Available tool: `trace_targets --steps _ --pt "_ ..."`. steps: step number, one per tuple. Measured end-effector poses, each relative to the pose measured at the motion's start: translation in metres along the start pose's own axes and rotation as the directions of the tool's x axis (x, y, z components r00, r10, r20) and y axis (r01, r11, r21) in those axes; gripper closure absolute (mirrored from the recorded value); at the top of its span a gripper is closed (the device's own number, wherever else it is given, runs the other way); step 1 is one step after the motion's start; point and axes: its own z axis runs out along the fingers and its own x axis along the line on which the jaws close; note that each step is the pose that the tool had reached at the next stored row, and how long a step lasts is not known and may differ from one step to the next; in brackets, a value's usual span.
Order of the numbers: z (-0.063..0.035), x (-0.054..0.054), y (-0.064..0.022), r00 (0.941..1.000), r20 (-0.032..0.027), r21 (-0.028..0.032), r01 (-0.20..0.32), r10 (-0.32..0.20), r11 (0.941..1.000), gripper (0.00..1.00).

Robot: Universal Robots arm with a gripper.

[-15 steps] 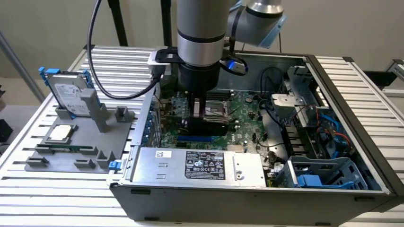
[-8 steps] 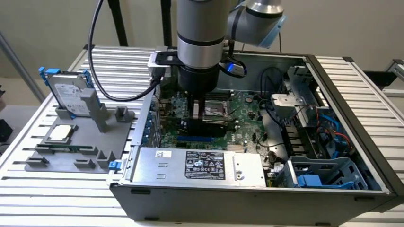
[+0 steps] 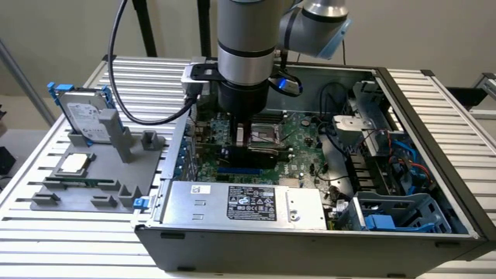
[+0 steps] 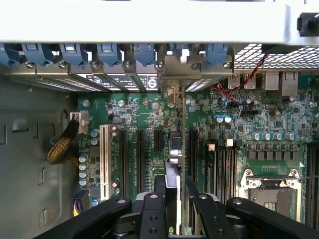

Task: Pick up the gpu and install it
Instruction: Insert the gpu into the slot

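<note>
Wrist view: the hand [image 4: 177, 209] pinches the gpu [image 4: 175, 149] edge-on over its motherboard [image 4: 239, 124] slot; keep it upright, bracket aligned.

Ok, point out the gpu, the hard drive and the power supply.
gpu [image 4: 175, 164]: wrist view, top edge of the card held on edge.
hard drive [image 3: 80, 116]: exterior view, its silver labelled face.
power supply [image 3: 248, 203]: exterior view, its black label.

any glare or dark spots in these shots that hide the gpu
Exterior view: the arm's shadow darkens the motherboard under the gripper, so the gpu is hard to make out. Wrist view: the case rim is glared white; the gpu shows edge-on, evenly lit.
</note>
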Motion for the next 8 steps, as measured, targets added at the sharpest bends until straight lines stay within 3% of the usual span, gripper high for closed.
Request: trace_targets --steps 3,8 --pt "0.0002 0.0000 0.0000 1.0000 0.0017 -0.0001 0.000 0.000 1.0000 1.00" --pt "0.0003 0.0000 0.0000 0.9999 0.0121 -0.0003 0.000 0.000 1.0000 1.00"
